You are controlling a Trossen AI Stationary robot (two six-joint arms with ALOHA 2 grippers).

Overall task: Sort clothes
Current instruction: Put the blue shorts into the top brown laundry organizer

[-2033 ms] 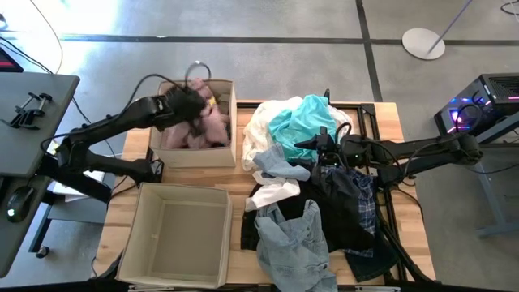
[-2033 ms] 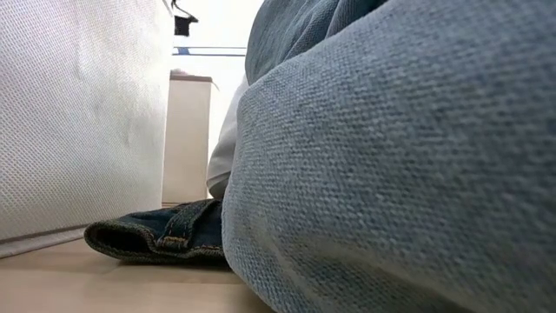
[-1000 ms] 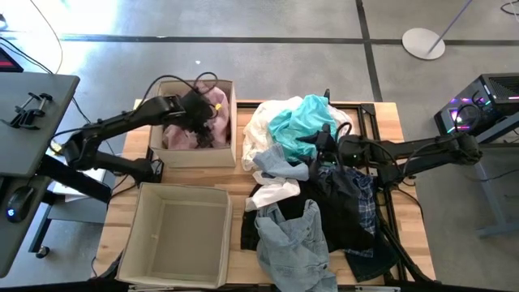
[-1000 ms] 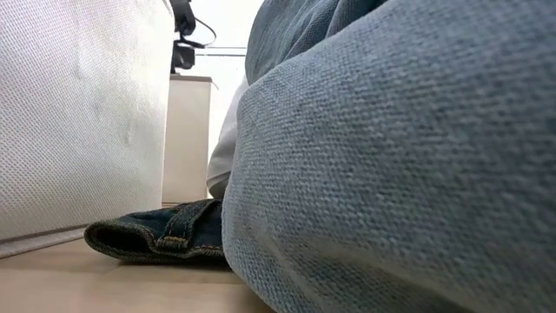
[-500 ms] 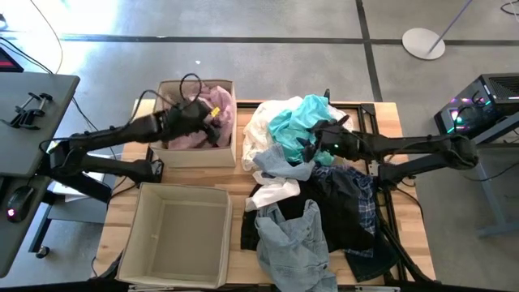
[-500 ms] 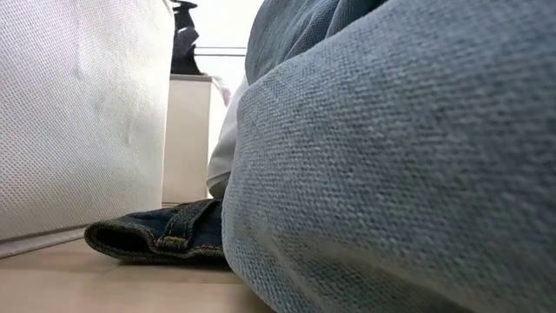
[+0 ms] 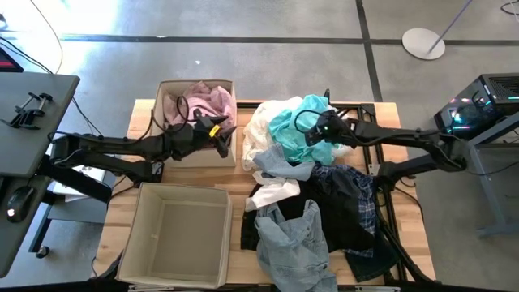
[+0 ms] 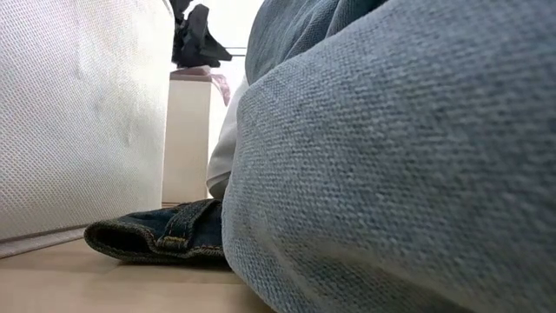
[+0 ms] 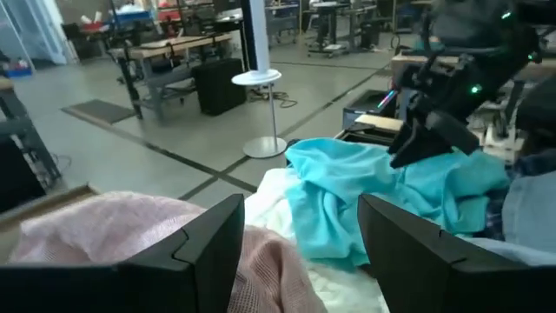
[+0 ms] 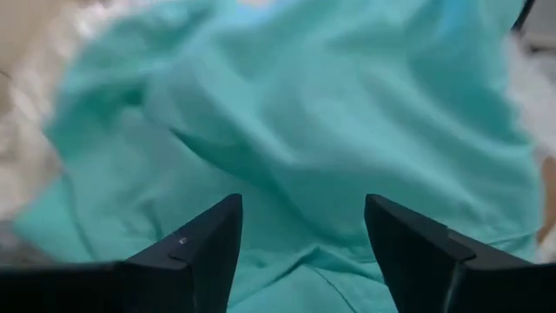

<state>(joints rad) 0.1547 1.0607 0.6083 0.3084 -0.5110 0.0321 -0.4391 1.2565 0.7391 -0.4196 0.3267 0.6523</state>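
The clothes lie heaped on the table's right half: a turquoise garment on white ones, with pale denim, dark denim and plaid nearer. A pink garment lies in the far bin. My left gripper hangs open and empty at that bin's right wall. In the left wrist view it faces the turquoise garment. My right gripper is open just over the turquoise garment, with nothing between its fingers.
A second beige bin stands at the near left, its inside bare. In the low view its wall and the pale denim fill the picture, with a dark denim hem on the tabletop between them.
My left gripper has moved above the far bin toward the near edge and the right, leaving the pink garment lying in the bin. My right gripper has moved from over the dark clothes toward the far edge, onto the turquoise garment.
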